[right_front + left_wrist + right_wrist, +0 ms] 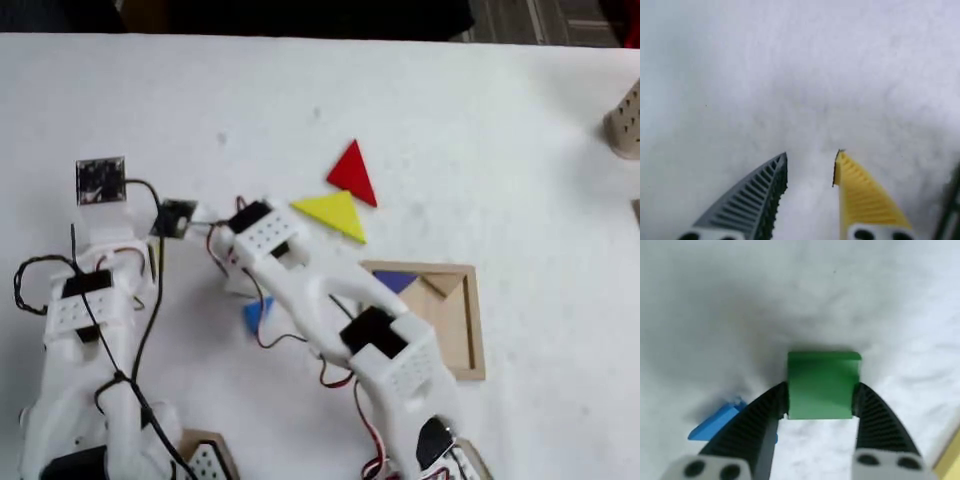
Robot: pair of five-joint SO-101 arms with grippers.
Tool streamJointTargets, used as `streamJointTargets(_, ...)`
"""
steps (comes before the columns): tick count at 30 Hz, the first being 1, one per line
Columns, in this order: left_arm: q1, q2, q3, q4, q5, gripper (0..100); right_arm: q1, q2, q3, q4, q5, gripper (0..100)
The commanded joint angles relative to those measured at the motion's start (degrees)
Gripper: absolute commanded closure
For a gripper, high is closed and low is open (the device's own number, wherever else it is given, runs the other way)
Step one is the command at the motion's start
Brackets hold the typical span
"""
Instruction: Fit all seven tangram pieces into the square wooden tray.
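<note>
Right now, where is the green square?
In the right wrist view, the green square sits between the fingers of the right gripper, a blue piece close by.

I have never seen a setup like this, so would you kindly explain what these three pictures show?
Two small white robot arms sit side by side at a white table. One picture looks down from above; the other two come from cameras on the arms' wrists. On the table lie a red triangle, a yellow triangle, a blue piece and a square wooden tray with a dark blue piece inside. The right gripper clasps a green square. The left gripper hangs open above the table, holding nothing.
</note>
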Motion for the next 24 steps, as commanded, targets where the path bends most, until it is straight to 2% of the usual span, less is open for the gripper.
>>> streamJointTargets(1, 0.0, 0.0, -0.8, -1.5, -0.6, 82, -2.0, -0.2, 0.1, 2.4, 2.2, 98.3)
streamJointTargets(8, 0.0, 0.0, -0.8, -1.7, -0.6, 82, -0.2, -3.6, -0.4, 8.8, 2.2, 96.7)
streamJointTargets(17, 0.1, 0.0, -0.8, -1.8, -0.7, 82, 0.4, -19.4, -0.4, 20.2, 2.2, 96.7)
streamJointTargets(24, 0.1, 0.0, -0.7, -1.8, -0.7, 82, 7.5, -30.1, -0.1, 30.9, 2.2, 96.7)
